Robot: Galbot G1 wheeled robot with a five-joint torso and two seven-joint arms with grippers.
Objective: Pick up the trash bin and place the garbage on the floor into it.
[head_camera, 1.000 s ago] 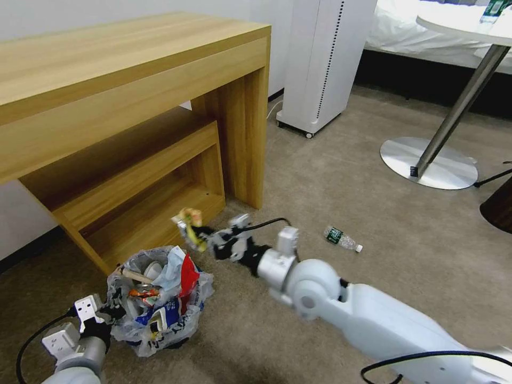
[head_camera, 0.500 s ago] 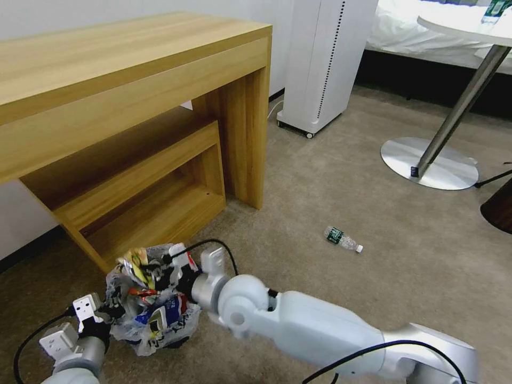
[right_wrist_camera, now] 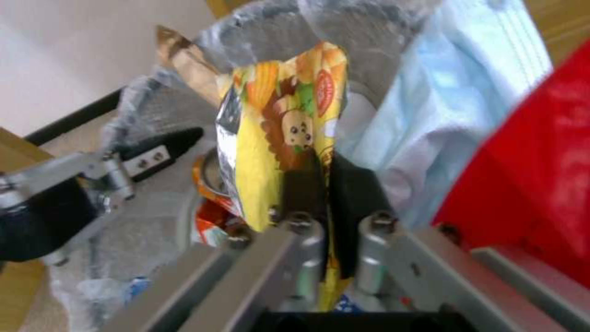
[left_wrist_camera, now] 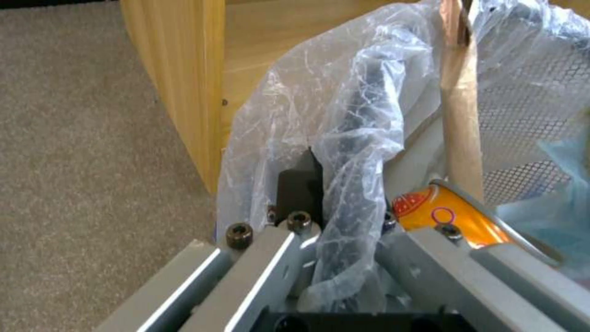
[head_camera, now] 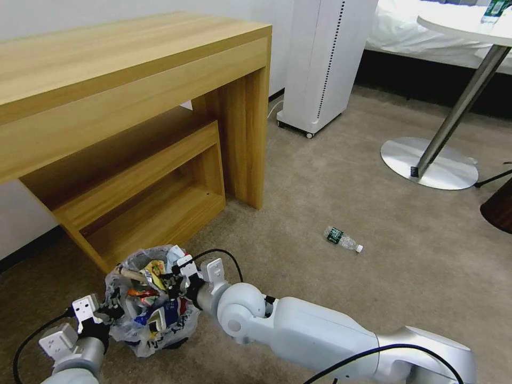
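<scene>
Head view: the right gripper (head_camera: 172, 281) hangs over the mouth of the trash bin (head_camera: 146, 298), its fingers (right_wrist_camera: 307, 184) pinched on a yellow snack wrapper (right_wrist_camera: 276, 124) — a second ago that wrapper was held up clear of the bin, near the desk (head_camera: 133, 106). The left gripper (head_camera: 109, 312) stays clamped on the bin's bag-lined rim (left_wrist_camera: 350, 138). A green-labelled bottle (head_camera: 342, 239) lies on the carpet (head_camera: 320, 176), well apart from both.
</scene>
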